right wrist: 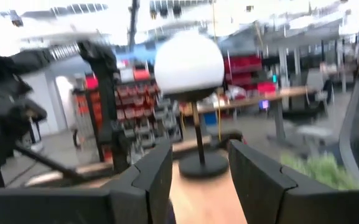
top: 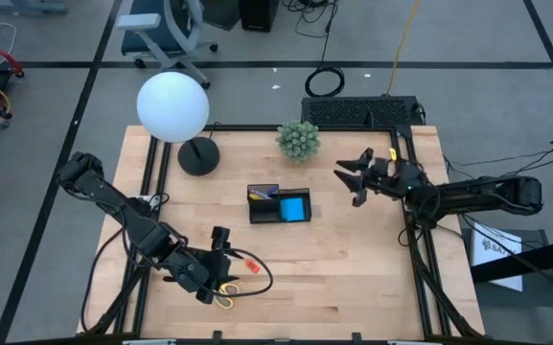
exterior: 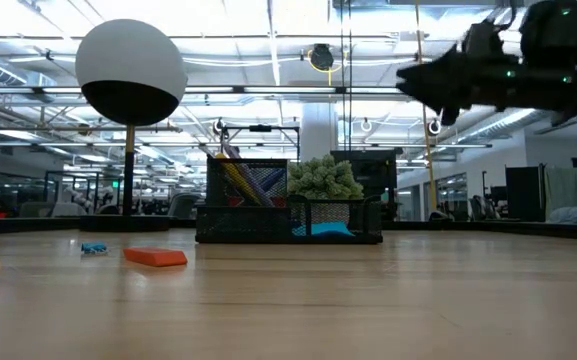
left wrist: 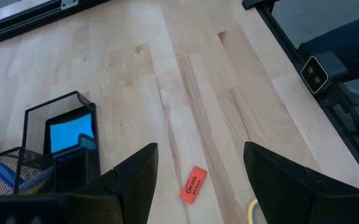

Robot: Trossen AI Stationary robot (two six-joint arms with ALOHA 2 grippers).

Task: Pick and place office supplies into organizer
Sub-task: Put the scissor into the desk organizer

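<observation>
One lamp (top: 173, 107) (white globe) beside organizer (top: 279, 204).

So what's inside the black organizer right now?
The organizer holds a blue sticky-note pad in its right compartment and several pens standing slanted in the taller left one. The compartments are open at the top, so the pad and pens can be seen from above.
</observation>
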